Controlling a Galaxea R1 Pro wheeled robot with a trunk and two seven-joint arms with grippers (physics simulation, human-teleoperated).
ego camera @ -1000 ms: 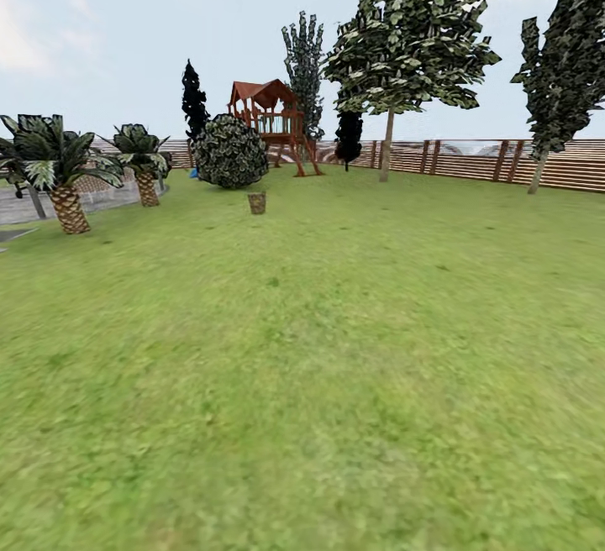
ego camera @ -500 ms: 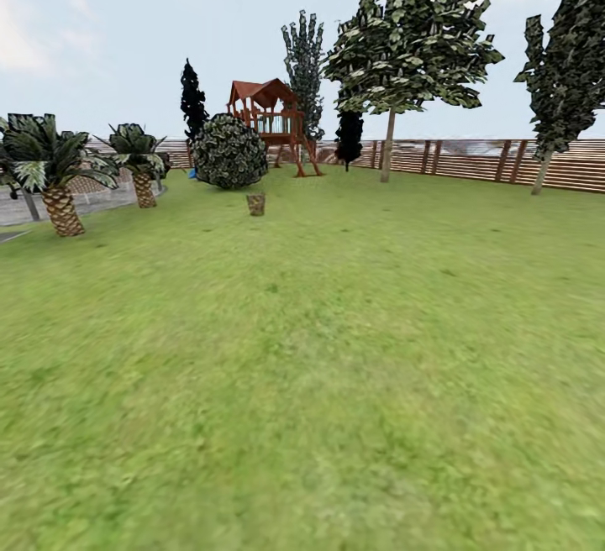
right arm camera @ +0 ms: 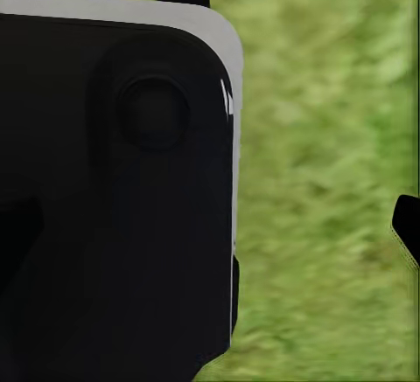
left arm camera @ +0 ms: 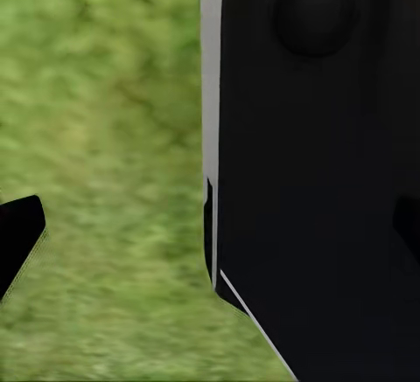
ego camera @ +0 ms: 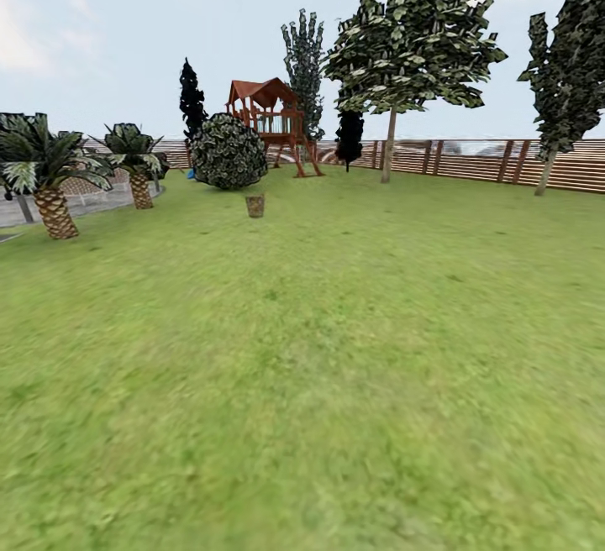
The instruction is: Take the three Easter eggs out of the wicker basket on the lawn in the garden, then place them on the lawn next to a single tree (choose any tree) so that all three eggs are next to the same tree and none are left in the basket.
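Note:
The wicker basket (ego camera: pixel 255 205) stands small and brown far ahead on the lawn (ego camera: pixel 319 366), in front of a round bush. The Easter eggs are not visible at this distance. A tree (ego camera: pixel 389 144) with a pale straight trunk and blocky green canopy rises at the back right of the garden, by the fence. Another tree (ego camera: pixel 547 171) with a leaning trunk stands at the far right. In the left wrist view my left gripper (left arm camera: pixel 210 242) hangs over grass, its dark fingertips wide apart and nothing between them. My right gripper (right arm camera: pixel 210 242) stands the same way, open.
A round bush (ego camera: pixel 228 152) and a wooden playset (ego camera: pixel 273 118) lie behind the basket. Two palms (ego camera: pixel 50 198) stand at the left by a paved edge. A brown slat fence (ego camera: pixel 470 160) closes the back. A black robot part (left arm camera: pixel 315 172) sits beside each gripper.
The whole head view has shifted slightly: palms slide left and the right-hand trees slide right, so the camera is advancing. The basket stays near the same spot.

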